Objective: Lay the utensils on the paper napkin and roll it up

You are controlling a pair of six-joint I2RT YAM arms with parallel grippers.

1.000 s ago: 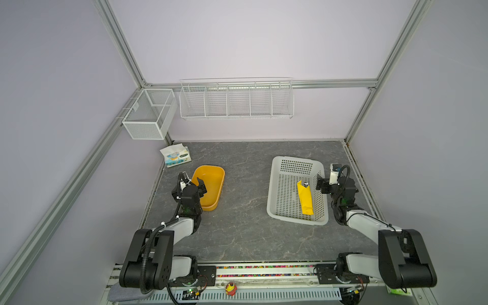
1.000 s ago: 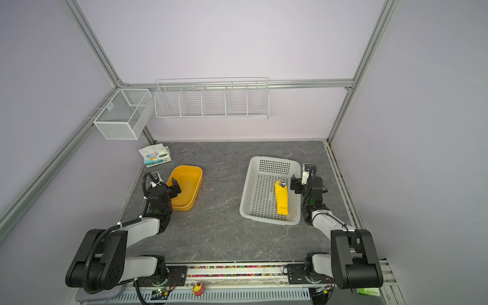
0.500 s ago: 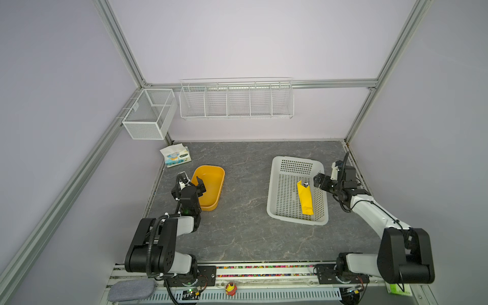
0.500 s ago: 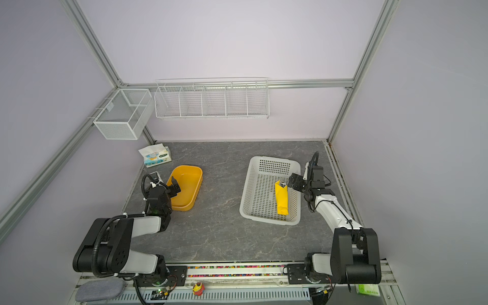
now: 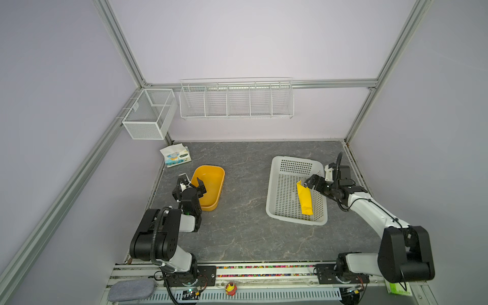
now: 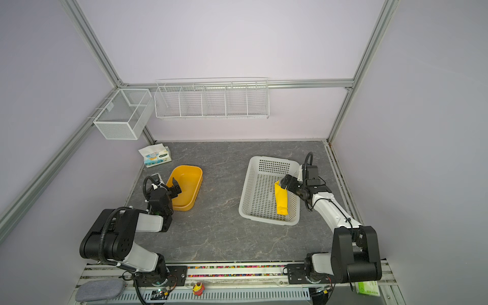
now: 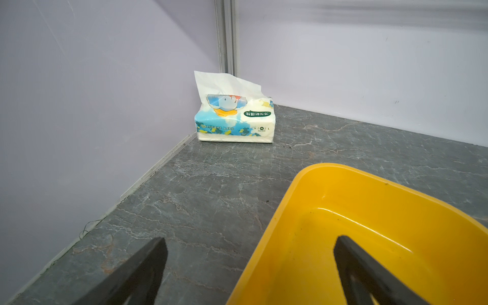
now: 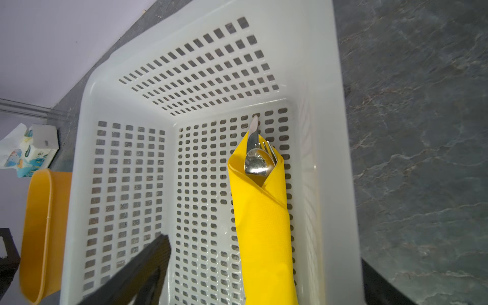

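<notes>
- Napkin: the paper napkin (image 5: 304, 198) is a narrow yellow roll on the floor of the white basket (image 5: 290, 219), lying lengthwise along its right wall.
- The utensils (image 8: 254, 158) poke from the roll's far end as fork tines, a spoon bowl and a blade tip. The handles are hidden in the wrap.
- The right gripper (image 5: 309, 182) straddles the basket's right wall beside the roll's far end, jaws wide, gripping nothing. Judged a shift of the basket: the wall should keep the roll from unrolling.
- The left gripper (image 5: 191, 181) is wide and empty, straddling the near rim of the orange tray (image 5: 220, 184) by the table's (image 5: 237, 232) left edge. Judged parked clear.
- Judgement: rolling done, next shift the basket to the left.
</notes>
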